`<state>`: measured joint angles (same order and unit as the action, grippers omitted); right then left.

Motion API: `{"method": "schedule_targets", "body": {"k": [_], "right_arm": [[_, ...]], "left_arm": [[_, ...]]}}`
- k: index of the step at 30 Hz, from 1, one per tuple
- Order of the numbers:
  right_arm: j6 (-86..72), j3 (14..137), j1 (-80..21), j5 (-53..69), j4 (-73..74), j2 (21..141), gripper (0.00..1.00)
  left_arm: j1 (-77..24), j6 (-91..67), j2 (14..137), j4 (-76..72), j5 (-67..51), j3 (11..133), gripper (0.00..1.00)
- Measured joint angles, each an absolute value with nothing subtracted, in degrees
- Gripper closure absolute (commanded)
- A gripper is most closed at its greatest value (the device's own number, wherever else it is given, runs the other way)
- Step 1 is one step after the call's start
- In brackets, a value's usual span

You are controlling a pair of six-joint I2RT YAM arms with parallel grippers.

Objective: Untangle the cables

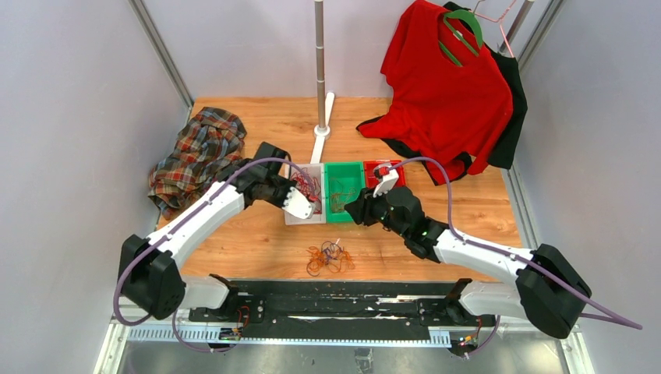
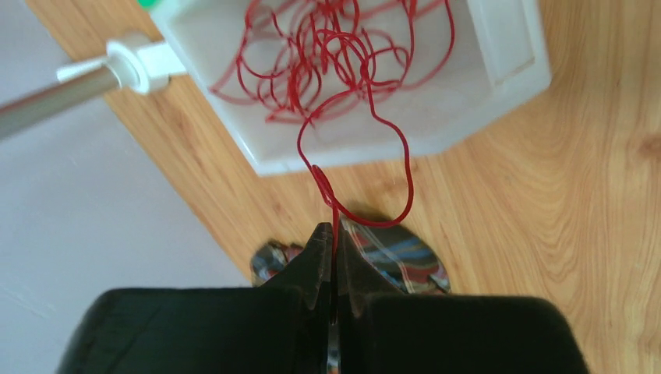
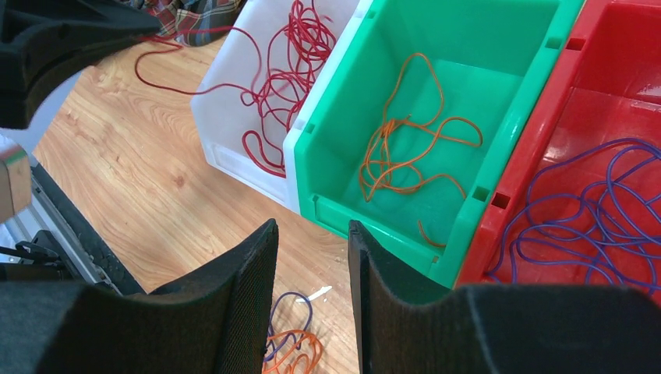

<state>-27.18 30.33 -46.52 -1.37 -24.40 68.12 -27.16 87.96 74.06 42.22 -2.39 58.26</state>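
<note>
- Jaws of the left gripper [image 2: 334,248] are pressed together, pinching a single red cable [image 2: 301,144] between the black fingertips.
- From the pinch, the red cable runs in a narrow bend over the rim of the white bin [image 2: 507,74] and joins the heap of red loops lying inside. A wider loop of the same strand hangs outside the rim, over the wood.
- The left gripper sits just beside the white bin, on the side toward the plaid shirt [image 1: 199,152]. The left wrist view shows that cloth behind the fingertips.
- The right gripper [image 3: 312,269] has its jaws spread apart, with nothing between them. It hangs in front of the green bin [image 3: 468,31], near that bin's front corner.
- Three bins stand in a row, wall against wall: white on the left, green in the middle, and the red bin [image 3: 608,70] on the right.
- An orange cable [image 3: 383,152] lies loosely knotted on the green bin's floor.
- Purple cables [image 3: 577,226] lie in overlapping loops in the red bin.
- A loose tangle [image 1: 327,259] of orange and purple cord lies on the table [image 1: 483,210], apart from the bins and nearer the arm bases.
- The plaid shirt lies crumpled at the table's left rear.
- A red shirt [image 1: 444,86] hangs at the right rear.
- A pole [image 1: 319,54] stands upright behind the bins.
</note>
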Motion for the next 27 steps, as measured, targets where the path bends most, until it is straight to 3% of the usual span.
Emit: {"method": "schedule_targets", "body": {"k": [15,16,20,24,27], "right_arm": [[-27.7,28.5,-46.5,-4.6,-23.4,62.3,0.57],[-27.9,28.2,-46.5,-4.9,-23.2,61.7,0.57],[-28.6,27.4,-45.9,-5.7,-21.2,58.1,0.5],[-28.6,27.4,-44.3,-5.7,-18.8,54.2,0.33],[-28.0,27.5,-43.0,-4.9,-16.5,52.5,0.31]], "left_arm": [[-32.4,79.3,93.8,36.1,-1.9,65.7,0.98],[-32.4,78.6,94.2,35.2,-1.7,65.7,0.9],[-31.4,75.2,95.3,34.5,-2.1,66.6,0.05],[-28.7,71.2,95.4,38.2,-5.0,71.7,0.02],[-27.3,67.8,95.1,42.3,-8.6,77.3,0.02]]}}
